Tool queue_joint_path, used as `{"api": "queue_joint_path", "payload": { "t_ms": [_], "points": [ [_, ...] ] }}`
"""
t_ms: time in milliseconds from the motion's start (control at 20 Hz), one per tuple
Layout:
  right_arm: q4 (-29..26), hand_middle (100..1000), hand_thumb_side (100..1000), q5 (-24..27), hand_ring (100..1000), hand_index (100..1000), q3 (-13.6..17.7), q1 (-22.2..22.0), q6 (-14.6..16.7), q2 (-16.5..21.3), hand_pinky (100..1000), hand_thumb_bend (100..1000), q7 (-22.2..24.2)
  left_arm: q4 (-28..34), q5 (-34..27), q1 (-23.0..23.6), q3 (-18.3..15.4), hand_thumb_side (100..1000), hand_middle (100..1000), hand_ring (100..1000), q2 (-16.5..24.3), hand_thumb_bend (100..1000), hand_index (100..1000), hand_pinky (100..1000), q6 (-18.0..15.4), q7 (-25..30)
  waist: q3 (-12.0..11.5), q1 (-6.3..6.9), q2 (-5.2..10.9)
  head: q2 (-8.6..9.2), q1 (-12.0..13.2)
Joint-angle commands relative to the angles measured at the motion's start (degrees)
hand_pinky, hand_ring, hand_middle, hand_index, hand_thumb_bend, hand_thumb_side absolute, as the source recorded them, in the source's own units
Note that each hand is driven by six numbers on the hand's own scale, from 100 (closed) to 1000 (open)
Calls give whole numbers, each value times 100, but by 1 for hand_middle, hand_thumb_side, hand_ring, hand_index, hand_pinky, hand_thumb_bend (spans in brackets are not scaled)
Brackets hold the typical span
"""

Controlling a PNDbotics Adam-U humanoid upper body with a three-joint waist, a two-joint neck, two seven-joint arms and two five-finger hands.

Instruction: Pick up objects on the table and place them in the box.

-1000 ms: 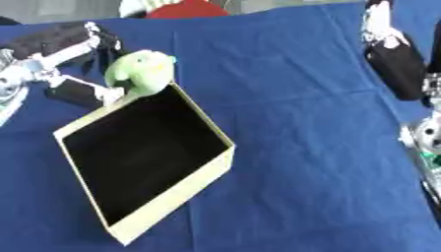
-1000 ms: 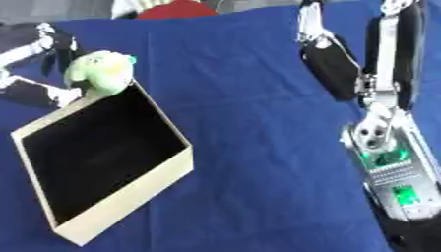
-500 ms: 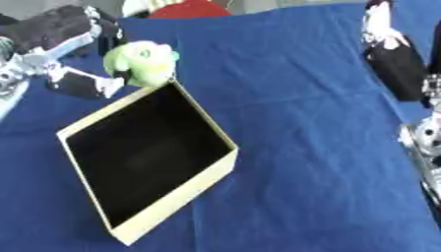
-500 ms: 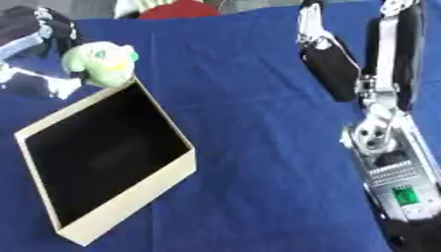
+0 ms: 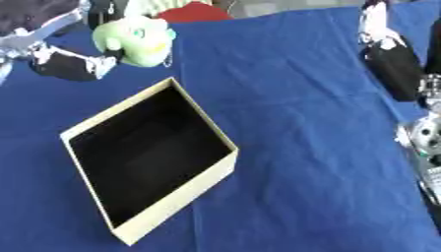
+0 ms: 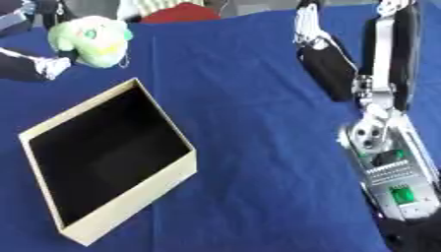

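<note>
A light green plush toy [image 5: 134, 39] hangs in the air at the upper left, just beyond the far corner of the box. My left hand [image 5: 67, 65] is shut on it from the left, its fingers curled round the toy's side. The cream cardboard box [image 5: 182, 196] stands open on the blue cloth, turned cornerwise, and its dark inside holds nothing I can see. My right hand [image 6: 326, 60] hovers at the upper right, far from toy and box, fingers straight and holding nothing.
Blue cloth [image 5: 293, 123] covers the whole table. My right forearm [image 6: 392, 179], with its exposed green board, runs down the right edge. A red thing [image 5: 194, 11] lies at the far edge behind the toy.
My left hand has lifted the green toy higher above the box's far corner. The box and the right arm have stayed put.
</note>
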State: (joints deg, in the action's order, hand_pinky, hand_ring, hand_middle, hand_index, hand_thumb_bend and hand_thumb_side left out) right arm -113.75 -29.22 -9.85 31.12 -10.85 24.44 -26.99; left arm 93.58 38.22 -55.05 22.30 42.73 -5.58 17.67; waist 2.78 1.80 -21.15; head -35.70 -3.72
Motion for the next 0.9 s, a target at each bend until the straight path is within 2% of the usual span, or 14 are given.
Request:
{"api": "queue_joint_path", "payload": {
  "t_ms": [50, 500, 600, 650, 700, 850, 900],
  "points": [
    [-84, 737, 552, -32, 758, 882, 76, 29, 11, 37, 938, 100, -7, 197, -303, -114, 2, 217, 507, 492, 221, 100, 619, 339, 2, 90, 5, -4, 162, -26, -25],
    [-84, 737, 550, -29, 759, 882, 87, 14, 22, 28, 938, 100, -26, 528, -1586, 132, 120, 297, 488, 471, 330, 100, 632, 324, 232, 565, -21, -18, 173, -104, -48],
    [-84, 737, 551, -29, 759, 882, 93, 5, 20, 28, 938, 100, -34, 560, -1741, 242, 91, 306, 486, 468, 359, 100, 632, 322, 313, 602, -33, -22, 177, -109, -59],
    [-84, 737, 550, -28, 759, 882, 94, 1, 20, 27, 938, 100, -38, 575, -1798, 295, 79, 280, 484, 466, 369, 100, 633, 320, 346, 614, -41, -25, 179, -112, -64],
    [-84, 737, 551, -28, 759, 882, 94, -2, 21, 24, 938, 100, -41, 588, -1855, 343, 74, 315, 482, 465, 372, 100, 633, 319, 375, 632, -49, -27, 181, -115, -66],
    [-84, 737, 551, -26, 759, 883, 90, -3, 28, 11, 938, 100, -46, 613, -1982, 473, 55, 328, 479, 462, 371, 100, 634, 317, 450, 683, -60, -35, 182, -113, -68],
    [-84, 737, 553, -23, 759, 883, 90, -3, 27, 8, 938, 100, -46, 610, -2019, 536, 57, 284, 479, 461, 365, 100, 635, 317, 478, 708, -58, -42, 179, -112, -69]
  ]
}}
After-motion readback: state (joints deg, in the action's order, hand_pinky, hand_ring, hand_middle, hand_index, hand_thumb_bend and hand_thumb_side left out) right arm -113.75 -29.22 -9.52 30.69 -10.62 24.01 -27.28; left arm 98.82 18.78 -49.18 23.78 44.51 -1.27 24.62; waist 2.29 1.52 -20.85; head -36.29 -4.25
